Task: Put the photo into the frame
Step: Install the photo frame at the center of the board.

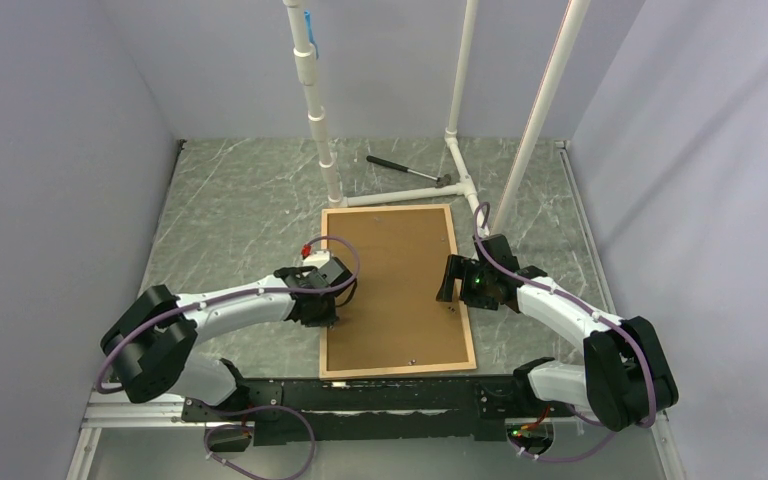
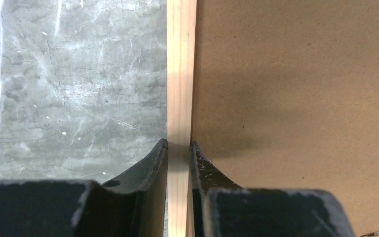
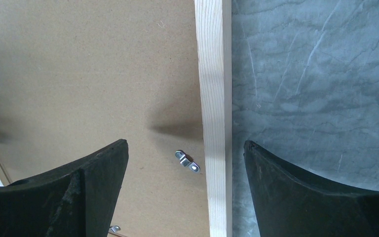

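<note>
The frame (image 1: 397,371) lies flat on the table with a plain brown backing board (image 1: 400,285) filling it. The photo is out of view. My left gripper (image 1: 328,318) is at the frame's left side. In the left wrist view it (image 2: 179,144) is shut on the light-wood rail (image 2: 181,74), one finger on each side, beside the board (image 2: 296,74). My right gripper (image 1: 452,285) is at the frame's right side. In the right wrist view it (image 3: 185,143) is open and straddles the right rail (image 3: 213,74) without touching it.
A small metal clip (image 3: 186,161) sits on the backing board next to the right rail. A hammer (image 1: 407,169) lies at the back. White pipe posts (image 1: 316,100) and a pipe base (image 1: 460,180) stand just behind the frame. Grey walls close in both sides.
</note>
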Tool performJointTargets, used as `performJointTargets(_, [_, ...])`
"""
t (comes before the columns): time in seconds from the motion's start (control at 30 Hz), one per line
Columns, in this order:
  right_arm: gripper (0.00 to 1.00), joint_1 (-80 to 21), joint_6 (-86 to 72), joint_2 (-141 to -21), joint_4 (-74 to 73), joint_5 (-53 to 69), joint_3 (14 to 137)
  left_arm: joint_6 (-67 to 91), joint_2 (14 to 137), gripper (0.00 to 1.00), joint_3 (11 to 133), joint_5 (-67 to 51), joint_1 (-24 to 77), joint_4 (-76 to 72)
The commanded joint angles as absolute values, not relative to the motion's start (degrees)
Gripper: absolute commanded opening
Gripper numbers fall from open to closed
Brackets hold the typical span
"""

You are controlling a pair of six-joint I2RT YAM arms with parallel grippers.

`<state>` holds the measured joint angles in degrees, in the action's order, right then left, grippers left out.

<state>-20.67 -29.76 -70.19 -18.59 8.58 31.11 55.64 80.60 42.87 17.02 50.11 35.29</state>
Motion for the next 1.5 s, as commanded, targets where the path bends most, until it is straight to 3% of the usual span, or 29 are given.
performJointTargets(0.0, [0.89,-20.6,-29.2,-70.0,-20.8,7.7,33.3,55.8,81.3,0.07,39.2,13.9,50.8,37.3])
performJointTargets(0.07, [0.89,-20.3,-29.1,-69.9,-21.3,7.6,33.6,55.7,80.2,0.0,38.9,13.8,50.8,36.7])
performJointTargets(0.27, [0.9,-16.6,-29.4,-67.2,-22.8,7.7,33.7,55.5,76.5,0.0,38.3,12.4,50.6,34.3])
performJointTargets(0.37, [0.92,-14.2,-29.5,-64.2,-24.1,7.3,33.5,55.6,73.7,0.15,37.1,10.3,49.4,31.5])
performJointTargets(0.53, [0.95,-12.8,-29.9,-62.5,-24.5,6.3,33.2,55.7,67.4,0.56,31.5,4.2,44.3,25.1])
performJointTargets(0.67, [0.95,-12.8,-29.1,-68.1,-23.2,8.1,33.4,55.7,61.5,0.69,26.9,0.1,40.0,21.4])
performJointTargets(1.07, [0.94,-23.3,-30.8,-73.7,-21.4,8.5,35.8,54.0,56.7,0.74,23.0,-4.2,34.8,19.2])
performJointTargets(1.33, [0.79,-27.9,-29.2,-73.9,-25.6,4.7,37.8,53.2,58.8,0.75,23.6,-4.7,34.8,19.5])
performJointTargets(1.47, [0.77,-29.8,-28.2,-74.0,-28.3,3.2,38.9,53.2,59.2,0.75,23.8,-4.3,34.8,19.6])
